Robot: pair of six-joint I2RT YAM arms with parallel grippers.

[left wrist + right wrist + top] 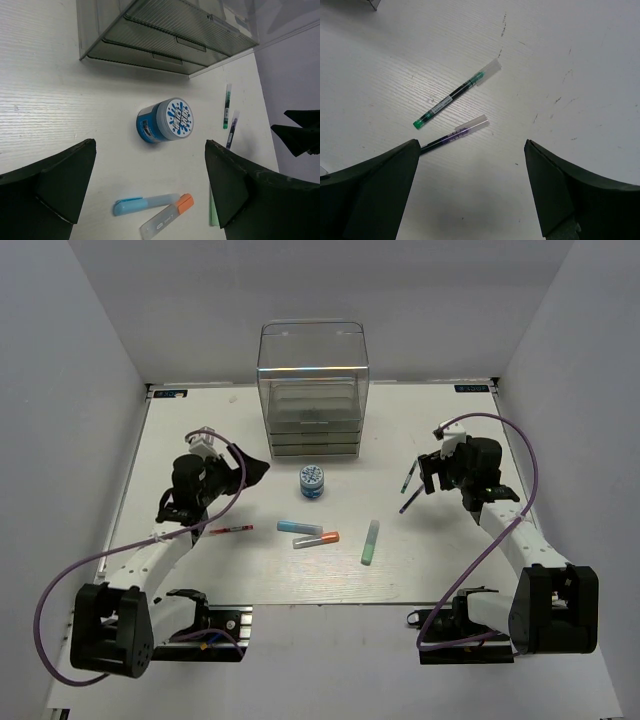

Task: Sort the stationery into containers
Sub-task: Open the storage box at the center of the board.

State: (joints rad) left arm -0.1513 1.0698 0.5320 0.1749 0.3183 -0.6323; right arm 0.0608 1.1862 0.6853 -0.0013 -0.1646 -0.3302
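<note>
Left gripper (250, 468): jaws spread wide, empty, left of the blue-and-white tub (312, 481). Tub stands just in front of the drawer unit (313, 390), with bare table (200, 430) around it. Right gripper (424, 476): wide apart too, nothing held, over the green-tipped pen (455, 93) and purple pen (452, 136) toward the right edge. Red pen (231, 530), light-blue marker (299, 527), orange-tipped marker (316, 539) and pale-green marker (371, 542) lie mid-table.

Bright, even overhead light — soft shadows, sharp.
</note>
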